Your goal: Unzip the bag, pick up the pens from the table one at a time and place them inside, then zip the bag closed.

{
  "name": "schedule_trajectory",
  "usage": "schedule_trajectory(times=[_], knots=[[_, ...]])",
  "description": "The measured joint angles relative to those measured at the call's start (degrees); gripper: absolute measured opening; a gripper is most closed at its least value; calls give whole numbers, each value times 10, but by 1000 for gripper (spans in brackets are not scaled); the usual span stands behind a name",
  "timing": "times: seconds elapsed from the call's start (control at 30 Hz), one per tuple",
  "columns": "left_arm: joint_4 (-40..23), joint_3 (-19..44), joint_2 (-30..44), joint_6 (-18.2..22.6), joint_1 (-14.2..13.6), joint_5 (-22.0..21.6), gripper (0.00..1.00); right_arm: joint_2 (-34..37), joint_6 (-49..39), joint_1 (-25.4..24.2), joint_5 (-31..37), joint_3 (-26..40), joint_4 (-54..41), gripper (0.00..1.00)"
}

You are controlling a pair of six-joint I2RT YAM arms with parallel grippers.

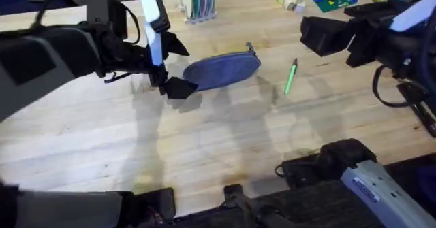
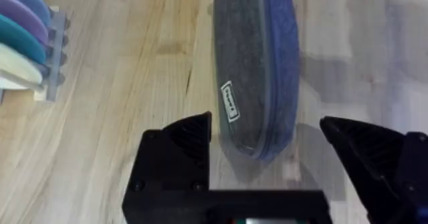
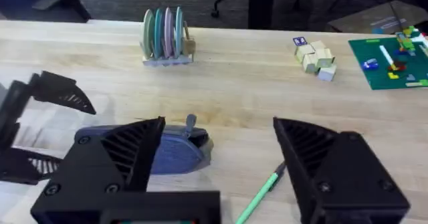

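Left claw (image 2: 267,147) wide at bag (image 2: 257,63) end, right claw (image 3: 217,164) wide (green pen (image 3: 257,197) beneath)

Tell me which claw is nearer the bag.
Left. The left claw is open at the end of the bag opposite its zipper pull, fingers straddling that tip. The right claw is open, farther back beyond the pull end, near the green pen.
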Motion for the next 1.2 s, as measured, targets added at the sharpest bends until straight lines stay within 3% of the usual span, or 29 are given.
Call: schedule_trajectory(times=[0.27,0.7,0.73,0.77,0.87,1.2], knots=[[32,0,35,-29,0,28,993,0,0,0,0,0,0,998],[34,1,35,-34,0,43,993,0,0,0,0,0,-15,997],[36,1,35,-37,0,44,251,0,0,0,0,0,-15,997],[36,1,35,-38,0,43,187,0,0,0,0,0,-15,998],[36,1,35,-38,-2,43,58,0,0,0,0,0,-15,998],[36,1,35,-38,-2,43,55,0,2,0,0,0,-15,998]])
